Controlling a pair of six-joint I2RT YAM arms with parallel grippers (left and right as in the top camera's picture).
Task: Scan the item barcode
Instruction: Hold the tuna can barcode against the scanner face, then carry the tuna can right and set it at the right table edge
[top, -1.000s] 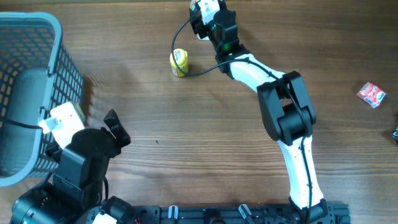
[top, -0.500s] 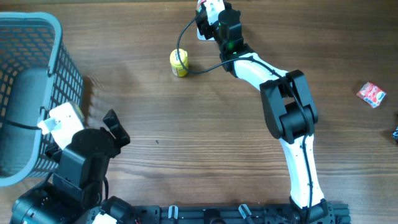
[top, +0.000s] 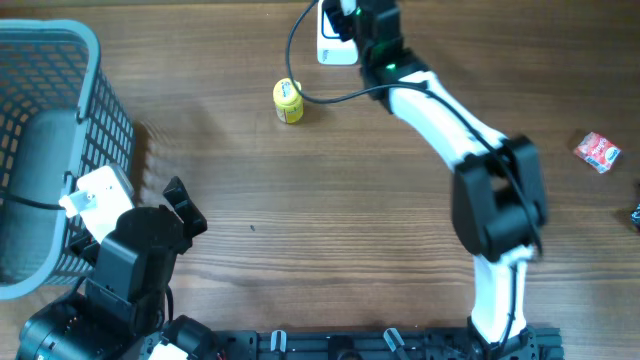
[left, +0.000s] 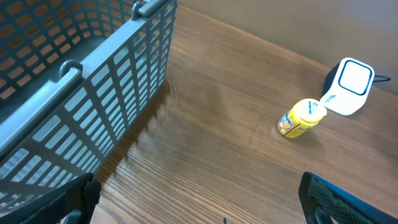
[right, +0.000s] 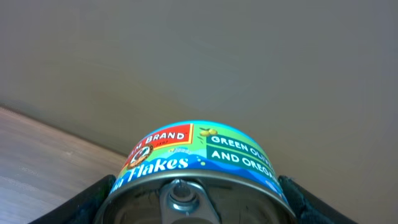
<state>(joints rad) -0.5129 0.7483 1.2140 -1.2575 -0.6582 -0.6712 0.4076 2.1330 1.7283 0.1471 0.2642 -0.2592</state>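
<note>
- Idling beside the basket (top: 50, 28), my left end effector (top: 185, 205) is unmoved, spread wide and empty.
- Farther out, the yellow bottle (top: 288, 101) stands where it did.
- Beyond it, my right arm has swung aside, baring the white scanner (top: 335, 48); I judge the scan finished.
- My right end effector (right: 199, 202), half spread, pinches the tin can (right: 199, 155) above the bench's far edge.

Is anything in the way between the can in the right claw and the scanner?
Nothing visible. The right claw holds the can right by the white scanner; the yellow bottle stands off to one side, clear of them.
</note>
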